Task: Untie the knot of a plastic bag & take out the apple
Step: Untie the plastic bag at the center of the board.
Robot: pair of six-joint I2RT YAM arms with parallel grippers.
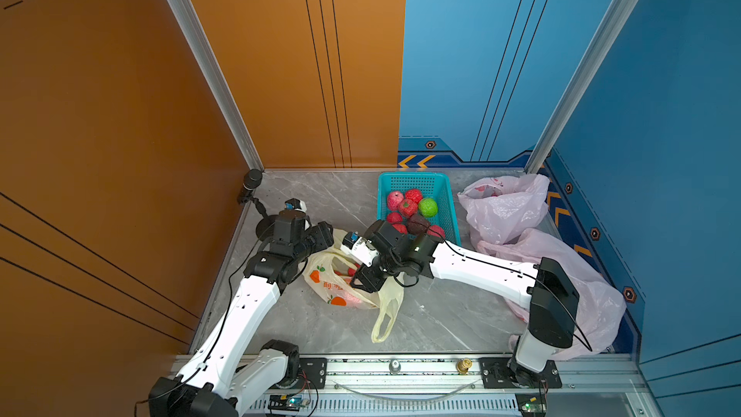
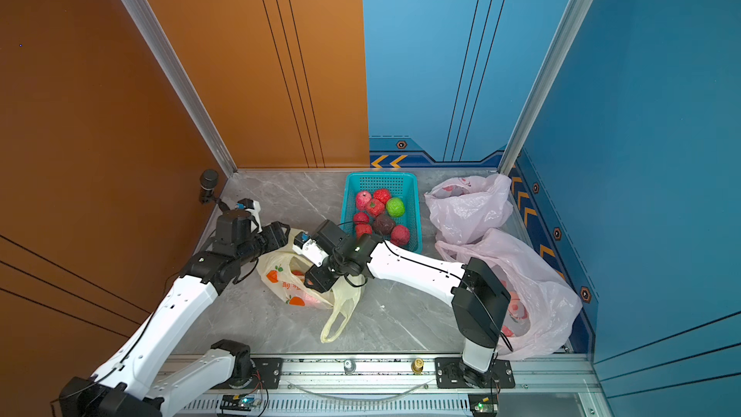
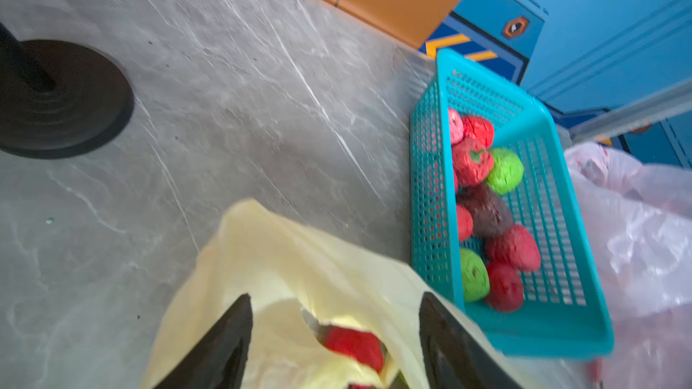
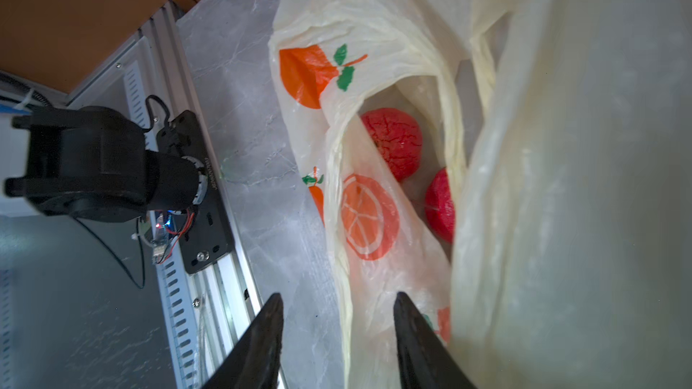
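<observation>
In the middle of the grey marble tabletop (image 1: 433, 314), between the two arms, lies the yellow plastic bag (image 1: 328, 278) printed with oranges. Its mouth gapes open, and one handle loop (image 1: 385, 322) trails loose and flat towards the front rail. In the right wrist view a red apple (image 4: 395, 140) sits inside the opening, with a second red apple (image 4: 442, 207) just beside it, half covered by the film. The left gripper (image 3: 336, 297) hovers over the bag's rear edge with its jaws well apart. Bag film lies slack in the gap between them and they pinch nothing. The right gripper (image 4: 339, 295) reaches in from the other side, also with jaws apart. One finger is over the bare table, the other over the bag, and the bag's edge runs loosely between them without being clamped. Behind the bag, a little to the right, stands a teal basket (image 1: 413, 175) holding red, green and dark apples. Two pink plastic bags (image 1: 501, 206) slump against the blue wall to its right. A black round stand base (image 3: 63, 99) rests near the orange wall.
</observation>
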